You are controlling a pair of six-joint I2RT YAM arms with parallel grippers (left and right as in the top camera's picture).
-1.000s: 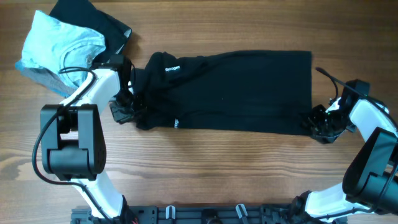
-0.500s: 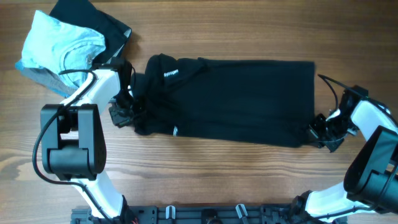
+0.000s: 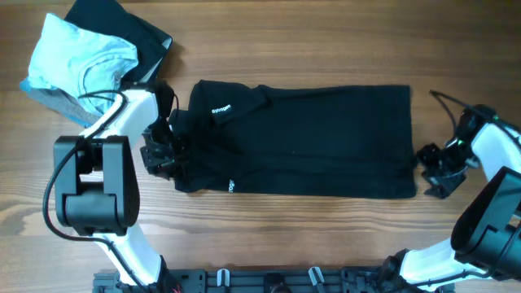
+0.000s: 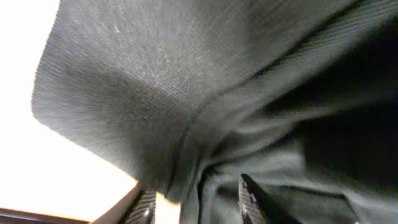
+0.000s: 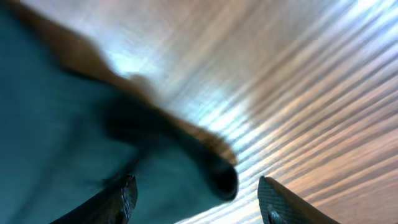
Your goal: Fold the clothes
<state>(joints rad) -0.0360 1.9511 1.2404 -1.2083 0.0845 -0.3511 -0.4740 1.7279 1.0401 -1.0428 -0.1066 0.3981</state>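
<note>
One black T-shirt point(image 3: 317, 138) lies across the middle of the tabletop point(image 3: 285, 236) in the overhead view. It is folded into a long band parallel to the near edge, and its collar end, with a white label point(image 3: 221, 108), points toward the left edge. The left tool point(image 3: 159, 155) sits at that bunched collar end, touching the cloth. The right tool point(image 3: 435, 168) rests over bare wood just beside the band's right end, apart from it. At the far left corner a light blue shirt point(image 3: 77, 57) is heaped partly over a dark garment point(image 3: 134, 28).

From the left wrist, black cloth fills nearly the whole frame. The tool's fingers point(image 4: 249, 198) stand partly apart, with a ridge of cloth running between them.

From the right wrist, the tool point(image 5: 199, 202) stands wide. A corner of the T-shirt lies flat on the wood between its fingers point(image 5: 121, 196), gripped by neither.
</note>
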